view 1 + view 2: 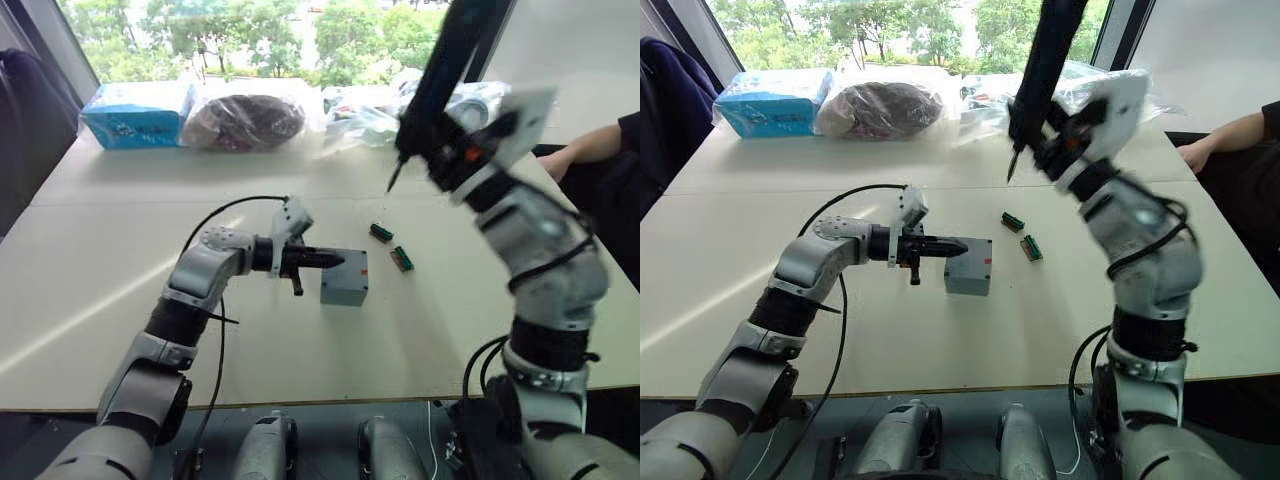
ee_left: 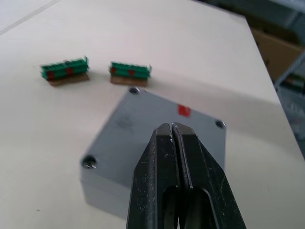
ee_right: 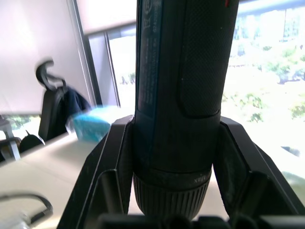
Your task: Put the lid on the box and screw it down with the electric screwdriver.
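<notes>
We are moving our closed left gripper just above the lid, seated on the box; our right gripper is clamping the electric screwdriver aloft.

A pale cream flat worktop stretches to a wide window bright with daylight and green trees. A dark office chair draped with a dark garment stands beside a white wall.

You see a grey lid with a red mark, green parts, a black screwdriver, and a cream counter.
</notes>
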